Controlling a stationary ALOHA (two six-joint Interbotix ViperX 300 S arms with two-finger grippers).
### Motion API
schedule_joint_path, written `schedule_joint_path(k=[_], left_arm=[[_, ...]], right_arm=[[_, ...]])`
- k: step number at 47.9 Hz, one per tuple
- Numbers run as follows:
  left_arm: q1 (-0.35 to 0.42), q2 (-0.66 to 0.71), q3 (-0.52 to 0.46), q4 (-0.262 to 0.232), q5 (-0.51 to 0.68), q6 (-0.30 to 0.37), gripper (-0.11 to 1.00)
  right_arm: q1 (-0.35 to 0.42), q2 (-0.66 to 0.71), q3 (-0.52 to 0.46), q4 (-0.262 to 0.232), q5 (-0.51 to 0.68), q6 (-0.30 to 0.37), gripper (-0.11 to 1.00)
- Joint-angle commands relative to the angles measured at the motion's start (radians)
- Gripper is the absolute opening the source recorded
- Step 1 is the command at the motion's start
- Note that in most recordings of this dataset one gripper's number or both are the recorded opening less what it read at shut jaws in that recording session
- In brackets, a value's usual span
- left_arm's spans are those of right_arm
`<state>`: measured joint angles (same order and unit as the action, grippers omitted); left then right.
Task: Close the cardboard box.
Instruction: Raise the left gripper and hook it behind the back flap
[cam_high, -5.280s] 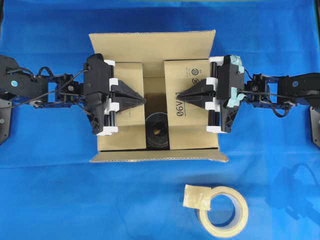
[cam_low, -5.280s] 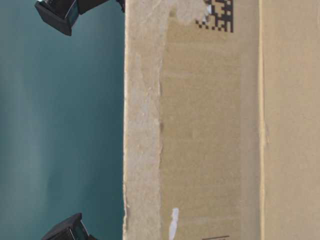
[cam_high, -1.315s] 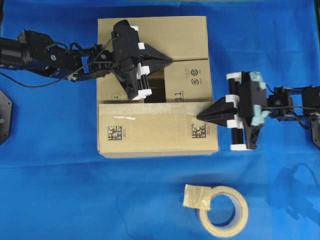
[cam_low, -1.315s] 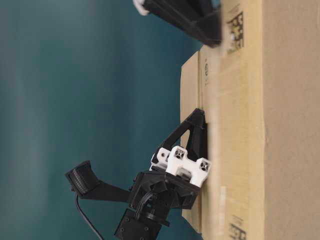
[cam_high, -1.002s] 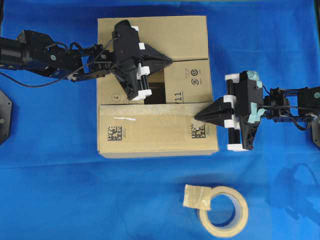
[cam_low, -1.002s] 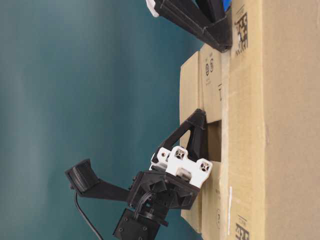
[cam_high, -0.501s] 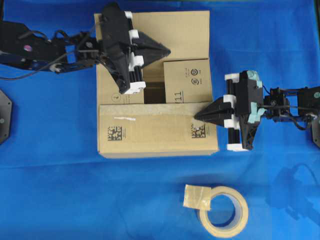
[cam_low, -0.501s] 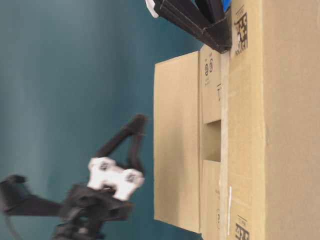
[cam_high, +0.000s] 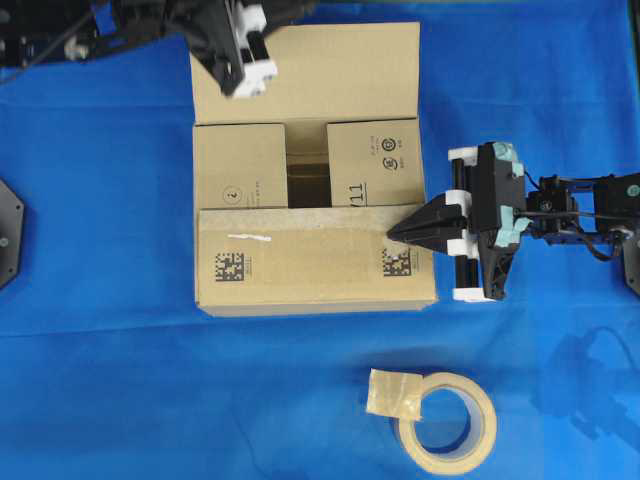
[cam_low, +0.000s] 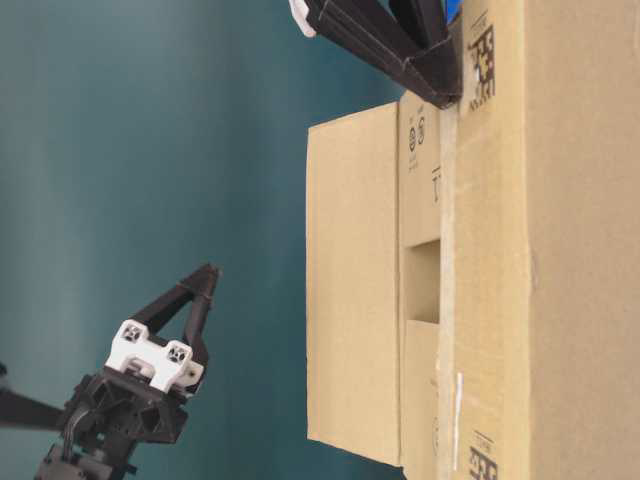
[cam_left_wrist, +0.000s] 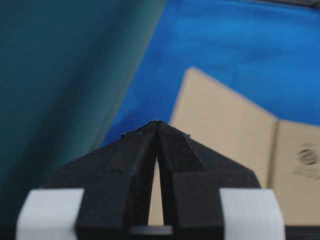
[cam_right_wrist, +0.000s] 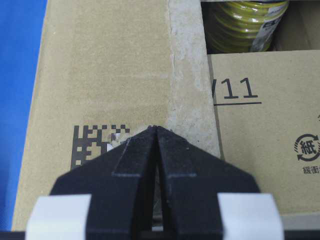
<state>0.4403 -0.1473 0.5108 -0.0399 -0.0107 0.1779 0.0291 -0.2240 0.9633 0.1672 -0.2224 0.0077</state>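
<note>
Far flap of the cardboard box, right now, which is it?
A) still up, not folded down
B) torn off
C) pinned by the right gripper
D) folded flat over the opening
A: on the cardboard box, the far flap stands up, opening exposed, while the right gripper rests on the near flap.

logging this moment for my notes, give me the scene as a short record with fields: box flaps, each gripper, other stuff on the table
box: cardboard box on blue cloth
near long flap: folded flat, data-matrix codes on top
short side flaps: folded in, gap between them shows inside
far long flap: open, not folded down
left gripper: shut, off the box beyond the far flap
right gripper: slightly open, tip on the near flap's right end
inside box: yellow coiled item seen through the gap
other: tape roll on the cloth in front of the box
</note>
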Motion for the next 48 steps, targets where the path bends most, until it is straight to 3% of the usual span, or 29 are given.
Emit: schedule_joint_path(k=[1, 6, 16, 35, 48], left_arm=[[0.049, 0.014, -0.055, 0.000, 0.057, 0.012, 0.00], [0.083, 0.046, -0.084, 0.000, 0.120, 0.044, 0.00], [0.129, 0.124, -0.140, 0.000, 0.230, 0.044, 0.00], [0.117, 0.222, -0.236, 0.000, 0.436, 0.046, 0.00], [0.098, 0.224, -0.267, 0.000, 0.497, 0.048, 0.00]], right_arm=[[0.000, -0.005, -0.017, 0.000, -0.011, -0.003, 0.00], [-0.002, -0.005, -0.017, 0.000, -0.012, -0.003, 0.00], [-0.002, -0.003, -0.015, 0.000, -0.018, -0.003, 0.00], [-0.002, -0.003, -0.015, -0.002, -0.020, -0.005, 0.00], [-0.005, -0.005, -0.015, -0.003, -0.025, -0.005, 0.00]])
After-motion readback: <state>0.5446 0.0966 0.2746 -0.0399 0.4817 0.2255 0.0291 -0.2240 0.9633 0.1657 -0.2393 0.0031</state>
